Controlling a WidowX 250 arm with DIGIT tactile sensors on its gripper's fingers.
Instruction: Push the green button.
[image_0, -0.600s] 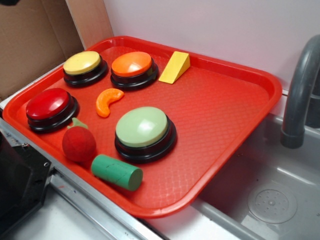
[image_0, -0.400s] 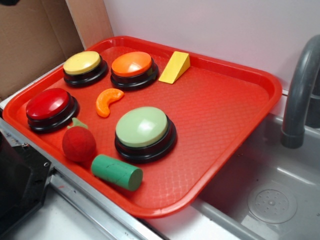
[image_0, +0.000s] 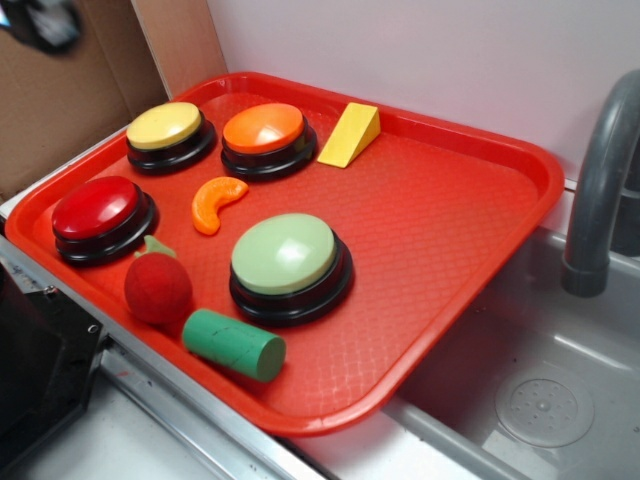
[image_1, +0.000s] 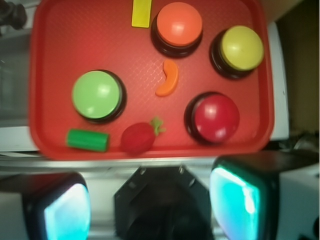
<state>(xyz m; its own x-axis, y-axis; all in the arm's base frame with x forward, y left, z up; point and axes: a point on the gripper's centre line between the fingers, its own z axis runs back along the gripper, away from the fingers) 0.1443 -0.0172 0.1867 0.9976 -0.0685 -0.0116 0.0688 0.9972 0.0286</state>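
The gripper (image_1: 150, 200) is held open, high above the tray (image_1: 50, 40); the green button (image_1: 96, 94) is untouched

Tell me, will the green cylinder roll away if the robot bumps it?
Probably yes. The green cylinder lies on its round side on the red tray, so a sideways nudge would likely roll it. The tray's raised rim should stop it. It looks like a solid block, so it would hardly squash.
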